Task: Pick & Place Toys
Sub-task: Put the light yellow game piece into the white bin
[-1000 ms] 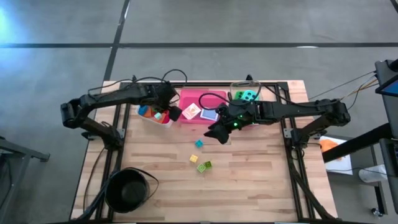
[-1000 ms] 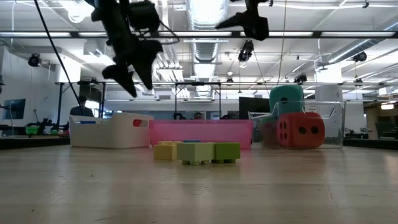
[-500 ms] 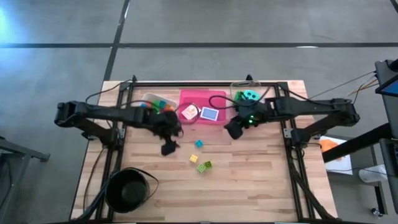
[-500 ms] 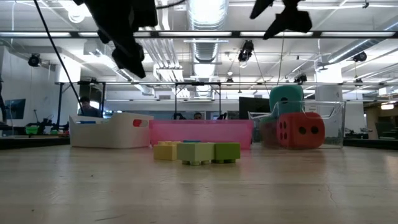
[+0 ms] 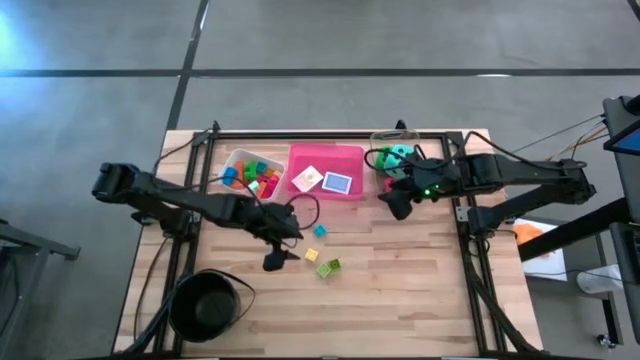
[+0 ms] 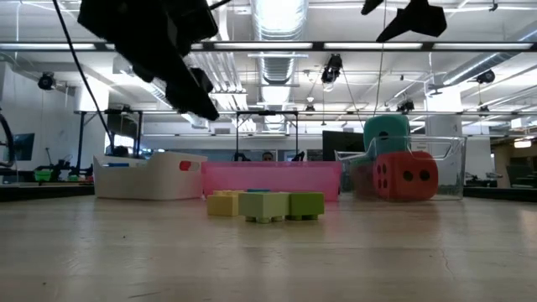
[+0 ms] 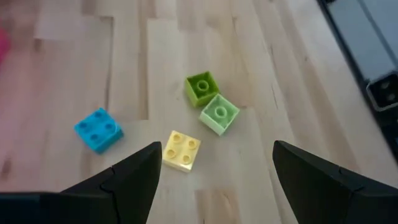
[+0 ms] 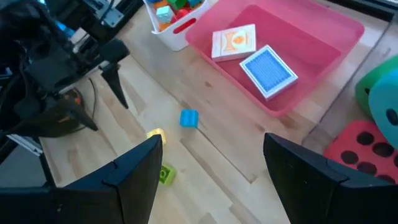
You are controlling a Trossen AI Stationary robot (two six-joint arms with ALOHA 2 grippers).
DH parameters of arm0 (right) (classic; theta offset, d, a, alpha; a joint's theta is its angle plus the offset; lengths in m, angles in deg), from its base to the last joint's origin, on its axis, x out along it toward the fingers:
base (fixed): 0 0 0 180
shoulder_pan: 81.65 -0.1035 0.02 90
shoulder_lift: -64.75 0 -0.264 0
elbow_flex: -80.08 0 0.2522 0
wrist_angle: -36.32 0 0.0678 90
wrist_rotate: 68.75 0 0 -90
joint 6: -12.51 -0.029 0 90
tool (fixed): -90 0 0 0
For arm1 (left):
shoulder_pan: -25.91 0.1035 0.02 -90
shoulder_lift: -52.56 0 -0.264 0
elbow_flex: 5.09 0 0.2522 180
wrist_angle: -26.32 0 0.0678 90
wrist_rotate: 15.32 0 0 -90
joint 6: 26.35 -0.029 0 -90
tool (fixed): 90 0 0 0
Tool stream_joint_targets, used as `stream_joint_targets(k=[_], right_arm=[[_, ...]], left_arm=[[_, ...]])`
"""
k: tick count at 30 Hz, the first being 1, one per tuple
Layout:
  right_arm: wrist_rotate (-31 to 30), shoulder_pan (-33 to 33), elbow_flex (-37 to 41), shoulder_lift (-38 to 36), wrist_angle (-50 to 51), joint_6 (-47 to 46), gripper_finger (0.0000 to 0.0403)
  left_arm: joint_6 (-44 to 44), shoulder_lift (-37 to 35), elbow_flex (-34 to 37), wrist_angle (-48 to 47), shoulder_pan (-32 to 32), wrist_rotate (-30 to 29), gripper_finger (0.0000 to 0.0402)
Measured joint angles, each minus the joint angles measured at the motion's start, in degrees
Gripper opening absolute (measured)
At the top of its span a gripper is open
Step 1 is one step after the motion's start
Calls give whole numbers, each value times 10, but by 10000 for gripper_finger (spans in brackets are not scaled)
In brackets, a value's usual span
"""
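Several loose blocks lie flat on the wooden table: a blue one (image 5: 319,231), a yellow one (image 5: 311,255) and two green ones (image 5: 329,268). In the left wrist view they show as blue (image 7: 98,129), yellow (image 7: 181,150), dark green (image 7: 202,88) and light green (image 7: 219,114). My left gripper (image 5: 274,260) hovers open and empty just left of them, above the table (image 7: 214,180). My right gripper (image 5: 398,207) is open and empty above the table, near the clear tray (image 5: 392,160) with the dice; it also shows in its wrist view (image 8: 214,180).
A white tray (image 5: 250,175) with several coloured blocks and a pink tray (image 5: 345,158) with two cards (image 8: 255,56) stand at the far edge. Red (image 6: 404,175) and teal (image 6: 386,130) dice sit in the clear tray. A black bowl (image 5: 205,303) stands near left.
My left gripper has gone from over the white tray toward the table's near edge and now hovers beside the loose blocks. My right gripper has gone toward the table's right edge, toward the clear tray. The blocks have not moved.
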Motion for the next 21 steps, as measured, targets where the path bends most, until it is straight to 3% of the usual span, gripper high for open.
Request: stream_joint_targets(k=[12, 21], right_arm=[[1, -3, 82, -35, -5, -56, 271], [-1, -3, 113, -59, -50, -66, 271]], left_arm=[[-38, 117, -14, 36, -5, -29, 310], [-103, 173, -27, 65, -11, -13, 310]])
